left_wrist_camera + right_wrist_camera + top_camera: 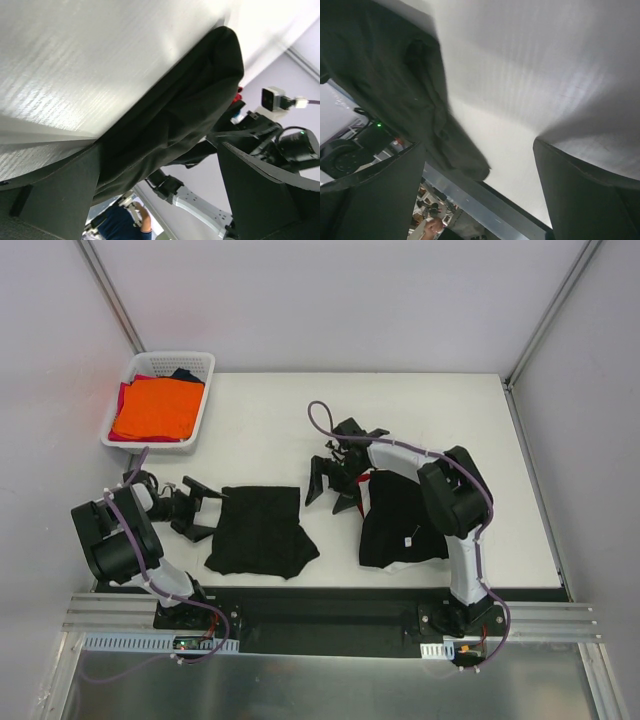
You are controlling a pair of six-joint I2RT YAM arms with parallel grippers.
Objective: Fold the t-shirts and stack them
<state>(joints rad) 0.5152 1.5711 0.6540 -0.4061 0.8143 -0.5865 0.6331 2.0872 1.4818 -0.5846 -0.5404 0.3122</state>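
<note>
Cloth lay in three places on the matte white table [450, 410]. A soft black t-shirt [262, 530] sat left of centre in the overhead view, folded into a flat, roughly square slab. Its straight edge faced the top of the frame and its looser, rumpled edge flared toward the bottom, so it widened downward. A second black t-shirt [400, 525] lay right of centre, partly under the right arm. It was bunched, longer from top to bottom of the frame than across, and a small white tag showed on it. In the upper left, a white plastic lattice basket [205, 390] held a flat-folded orange t-shirt [155, 408] over red and navy cloth. The left gripper [212, 511] hung just left of the first shirt, jaws spread wide and holding nothing. The right gripper [325, 502] stood between the two black shirts, jaws likewise apart and empty. In the left wrist view the first shirt showed soft, rounded creases.
</note>
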